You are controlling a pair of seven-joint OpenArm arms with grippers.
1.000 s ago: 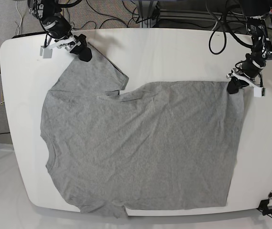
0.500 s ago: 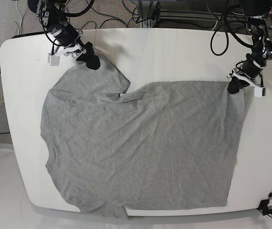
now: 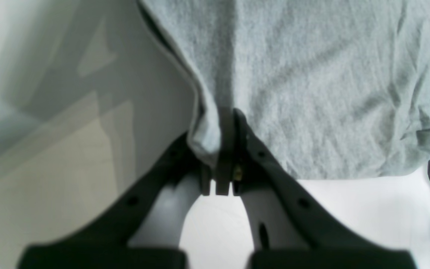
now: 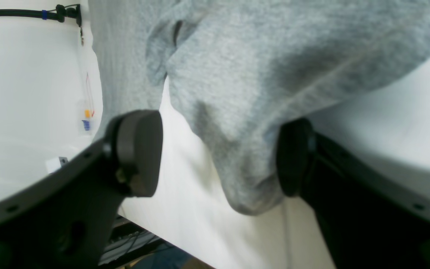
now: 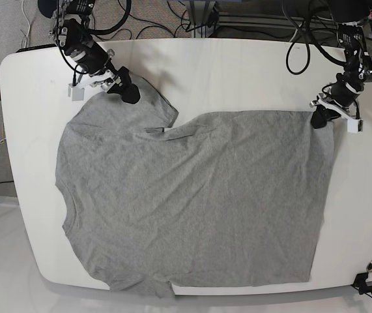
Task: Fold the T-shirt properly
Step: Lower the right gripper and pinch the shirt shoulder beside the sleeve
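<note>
My left gripper [image 3: 225, 149] is pinched tight on a hem corner of the grey T-shirt [image 5: 192, 202]. My right gripper [image 4: 218, 153] stands spread wide around a sleeve tip, gripping nothing. The shirt lies flat across most of the white table [image 5: 238, 72], collar toward my right.

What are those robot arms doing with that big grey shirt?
They are starting to fold the T-shirt, which lies spread out on the white table. The left gripper is pinching a corner of the hem. The right gripper is open around the tip of a sleeve, not squeezing it.
</note>
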